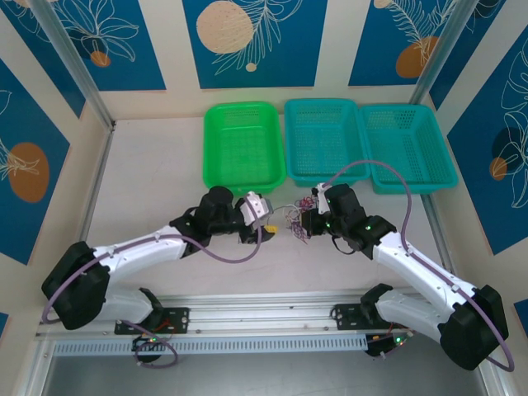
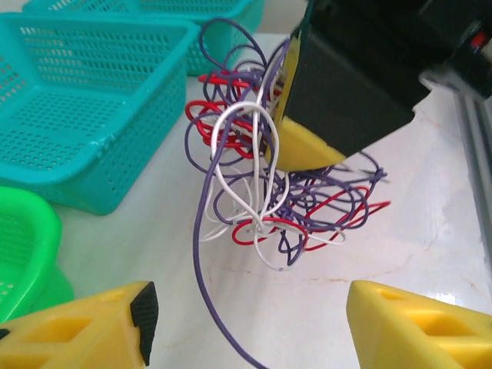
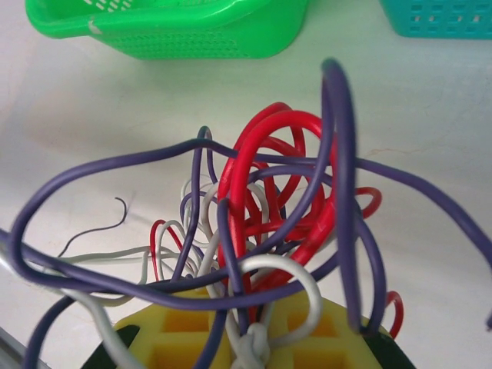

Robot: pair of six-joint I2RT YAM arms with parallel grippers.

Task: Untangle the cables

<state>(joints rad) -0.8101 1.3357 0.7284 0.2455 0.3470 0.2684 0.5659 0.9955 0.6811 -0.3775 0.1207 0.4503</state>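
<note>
left tool (image 2: 246, 327): spread wide, empty, just beside cables (image 2: 261, 192)
right tool (image 3: 250, 338): clamped on cables
risk: a hard pull may cinch them tighter

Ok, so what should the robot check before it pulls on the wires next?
1. Right gripper shut on the cables: ok.
2. Left gripper open, ready to grab: ok.
3. One purple wire hanging between the left fingers: ok.
4. Cables pulled apart: not ok; red, white and purple are looped together.
5. White knot loose enough to slip: cannot tell.
</note>
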